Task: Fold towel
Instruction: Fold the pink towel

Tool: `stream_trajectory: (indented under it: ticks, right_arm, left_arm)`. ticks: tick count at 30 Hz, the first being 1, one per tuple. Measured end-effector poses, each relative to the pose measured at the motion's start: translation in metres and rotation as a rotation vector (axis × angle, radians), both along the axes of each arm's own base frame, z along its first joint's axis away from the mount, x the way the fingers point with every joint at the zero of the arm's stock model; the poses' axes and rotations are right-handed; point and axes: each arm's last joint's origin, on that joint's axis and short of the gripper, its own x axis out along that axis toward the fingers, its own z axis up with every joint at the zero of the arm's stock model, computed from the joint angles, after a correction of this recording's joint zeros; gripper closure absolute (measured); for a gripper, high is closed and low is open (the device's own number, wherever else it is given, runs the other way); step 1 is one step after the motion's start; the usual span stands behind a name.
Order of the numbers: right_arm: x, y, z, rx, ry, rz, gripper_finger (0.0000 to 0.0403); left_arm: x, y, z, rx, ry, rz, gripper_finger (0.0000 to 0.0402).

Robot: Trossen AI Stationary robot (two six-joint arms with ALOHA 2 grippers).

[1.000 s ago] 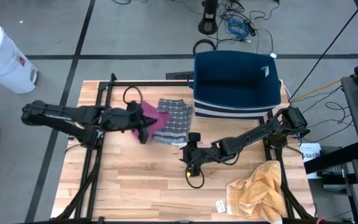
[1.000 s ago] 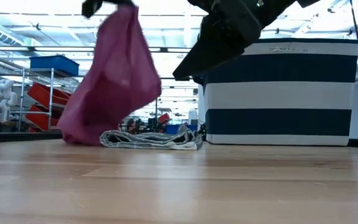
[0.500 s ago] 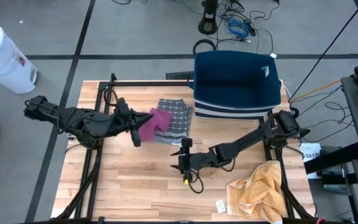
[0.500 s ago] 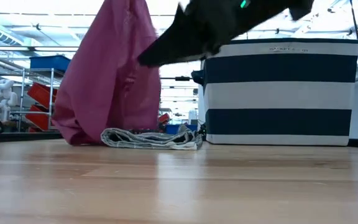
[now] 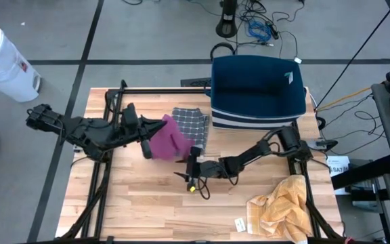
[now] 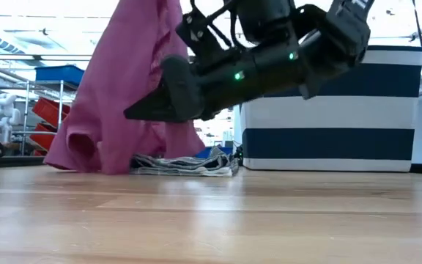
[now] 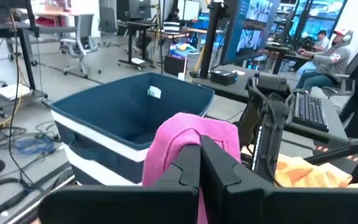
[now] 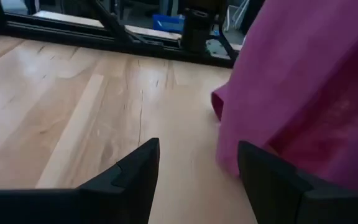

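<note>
Left gripper (image 7: 199,163) pinching pink towel (image 5: 166,137) – soft, limp, light; we'd grab its hanging corner – right gripper (image 8: 194,171) spread.

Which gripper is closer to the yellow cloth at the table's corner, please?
The right. The right gripper hangs open near mid-table, beside the pink towel, with the yellow cloth off toward that arm's base. The left gripper, shut on the towel, sits farther away.

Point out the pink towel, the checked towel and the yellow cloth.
pink towel (image 5: 166,140), high view, middle of the hanging fabric.
checked towel (image 5: 192,123), high view, its exposed half beside the pink one.
yellow cloth (image 5: 281,209), high view, centre of the crumpled heap at the table's corner.
</note>
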Motion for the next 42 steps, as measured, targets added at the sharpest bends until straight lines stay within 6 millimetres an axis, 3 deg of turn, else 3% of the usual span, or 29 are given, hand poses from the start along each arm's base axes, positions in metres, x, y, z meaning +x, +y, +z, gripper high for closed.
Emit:
stream_trajectory:
  ticks: [8,25,42]
  right_arm:
    - [0.003,-0.017,-0.009,0.061,0.014,-0.039,0.02]
    - [-0.005,-0.022,-0.024,-0.017,0.174,-0.178,0.02]
    - [-0.007,-0.023,-0.024,-0.062,0.183,-0.254,0.02]
  left_arm:
    - [0.0,0.0,0.005,0.033,-0.031,-0.01,0.0401]
    - [-0.005,-0.011,0.008,0.064,-0.038,-0.069,0.0401]
    - [-0.01,-0.022,0.006,0.069,-0.022,-0.098,0.0401]
